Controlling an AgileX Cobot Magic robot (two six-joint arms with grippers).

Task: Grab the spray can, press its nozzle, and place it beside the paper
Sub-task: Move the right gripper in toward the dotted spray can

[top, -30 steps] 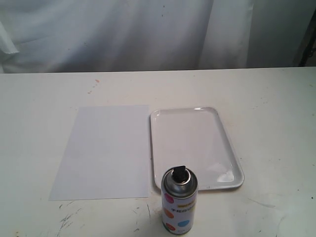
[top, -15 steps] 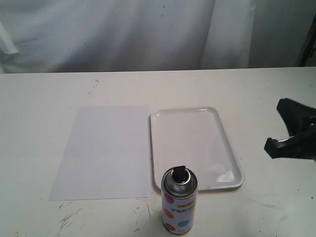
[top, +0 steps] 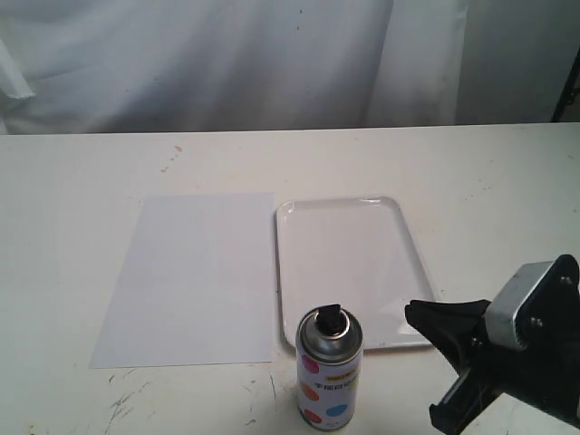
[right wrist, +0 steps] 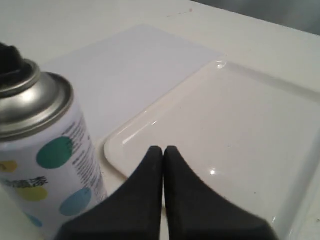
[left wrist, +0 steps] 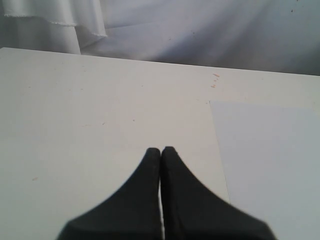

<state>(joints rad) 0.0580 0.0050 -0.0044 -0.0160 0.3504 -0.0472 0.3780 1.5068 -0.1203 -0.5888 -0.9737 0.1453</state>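
The spray can (top: 330, 381) stands upright at the table's front edge, its black nozzle (top: 329, 319) on the silver dome. In the right wrist view the spray can (right wrist: 40, 150) is close beside the fingers, and the nozzle (right wrist: 10, 57) is cut off by the picture's edge. The white paper (top: 195, 276) lies flat to the can's far left. My right gripper (top: 419, 315) hangs just right of the can, apart from it; the right gripper (right wrist: 163, 150) is shut on nothing. My left gripper (left wrist: 161, 150) is shut and empty over bare table next to the paper (left wrist: 270, 160). It does not show in the exterior view.
A glossy white rimmed tray (top: 349, 263) lies right of the paper, just behind the can; the tray (right wrist: 240, 125) also fills much of the right wrist view. White cloth (top: 272, 63) hangs behind the table. Dark scuff marks (top: 122, 403) show near the front edge.
My right gripper came in from the right edge and moved down and left, ending close to the can's right side. The can, the paper and the tray have not moved.
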